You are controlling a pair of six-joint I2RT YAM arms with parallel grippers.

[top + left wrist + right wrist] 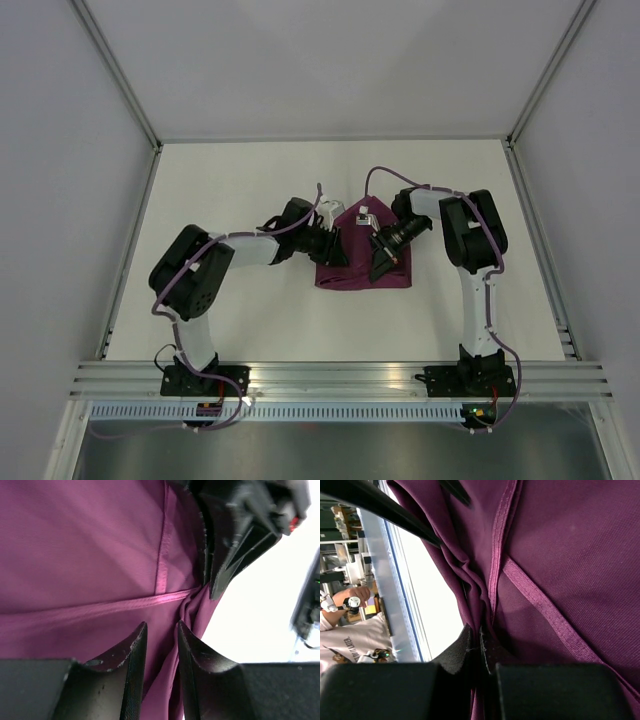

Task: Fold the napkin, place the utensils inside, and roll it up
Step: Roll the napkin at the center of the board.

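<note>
The plum-purple napkin [350, 278] lies bunched and folded in the middle of the table, its hemmed edges [162, 555] crossing in the wrist views. My left gripper [337, 250] is at its left edge. Its jaws [162, 625] stand slightly apart, and a loose fold of cloth runs through the gap. My right gripper [381, 268] reaches over the napkin from the right and is shut [476, 628] on a gathered pleat of cloth [470, 575]. The right gripper's fingers [235, 545] show just to the right of the left gripper's fingers. The utensils are hidden.
The white table [250, 180] is boxed in by pale walls, with metal posts at the back corners. An aluminium rail [340, 375] runs along the near edge by both arm bases. Beyond that edge a person in a white shirt [345, 625] shows in the right wrist view.
</note>
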